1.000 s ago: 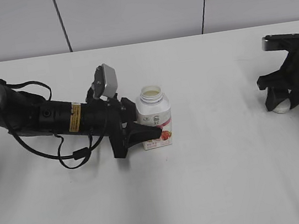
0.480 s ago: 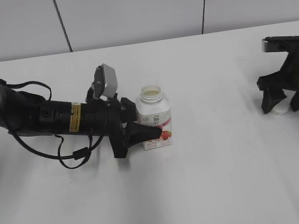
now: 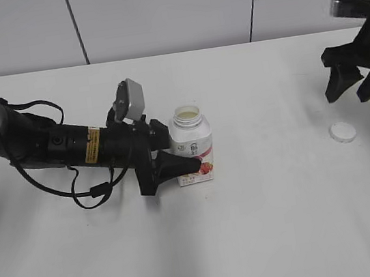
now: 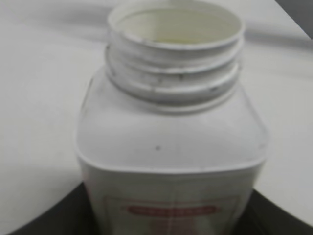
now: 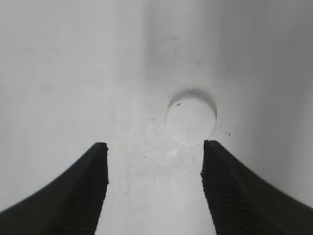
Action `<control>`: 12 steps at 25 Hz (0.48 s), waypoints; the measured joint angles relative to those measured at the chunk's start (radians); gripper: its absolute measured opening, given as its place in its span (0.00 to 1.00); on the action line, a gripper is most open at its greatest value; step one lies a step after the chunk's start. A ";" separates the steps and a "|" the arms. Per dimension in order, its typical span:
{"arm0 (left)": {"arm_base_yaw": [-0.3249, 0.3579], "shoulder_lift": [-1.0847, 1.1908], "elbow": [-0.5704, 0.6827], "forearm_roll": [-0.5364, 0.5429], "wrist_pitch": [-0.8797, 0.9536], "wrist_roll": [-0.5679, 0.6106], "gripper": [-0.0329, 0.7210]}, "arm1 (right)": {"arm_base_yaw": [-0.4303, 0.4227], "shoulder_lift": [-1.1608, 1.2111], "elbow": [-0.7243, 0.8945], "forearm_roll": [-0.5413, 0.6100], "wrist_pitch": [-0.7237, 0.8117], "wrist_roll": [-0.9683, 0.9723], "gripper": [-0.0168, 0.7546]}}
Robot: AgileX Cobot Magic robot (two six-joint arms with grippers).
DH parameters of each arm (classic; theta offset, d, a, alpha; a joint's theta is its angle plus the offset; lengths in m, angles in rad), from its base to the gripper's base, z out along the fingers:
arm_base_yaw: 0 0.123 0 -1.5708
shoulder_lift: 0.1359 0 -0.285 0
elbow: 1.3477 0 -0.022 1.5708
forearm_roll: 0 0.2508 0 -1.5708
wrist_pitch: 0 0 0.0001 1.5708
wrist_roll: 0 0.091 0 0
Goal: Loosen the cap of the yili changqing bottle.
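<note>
The yili changqing bottle stands upright near the table's middle, its threaded neck open with no cap on it. My left gripper is shut on the bottle's lower body; the left wrist view shows the bottle filling the frame between the dark jaws. The white cap lies flat on the table at the right, and shows in the right wrist view. My right gripper is open and empty, raised above and behind the cap; in its own view the gripper hangs over the table with the cap just beyond its right fingertip.
The white table ends at a grey panelled wall behind. The left arm's black body and cables lie low across the table's left side.
My right gripper let go of the cap, opened, and rose up and back. The cap stays lying on the table. The left arm and bottle have not moved.
</note>
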 joint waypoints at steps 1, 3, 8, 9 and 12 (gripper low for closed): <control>0.000 0.000 0.000 0.000 -0.003 0.000 0.58 | 0.000 -0.015 0.000 0.003 0.001 0.000 0.65; 0.000 0.000 0.000 -0.003 -0.019 0.002 0.65 | 0.000 -0.035 0.000 0.007 0.003 -0.001 0.64; 0.000 -0.001 0.000 -0.012 -0.040 0.002 0.80 | 0.000 -0.060 0.000 0.009 0.010 -0.001 0.64; 0.000 -0.003 0.000 -0.012 -0.042 0.002 0.81 | 0.000 -0.065 0.000 0.009 0.013 -0.001 0.64; 0.000 -0.028 0.000 -0.008 -0.056 -0.002 0.82 | 0.000 -0.078 0.000 0.009 0.021 0.000 0.64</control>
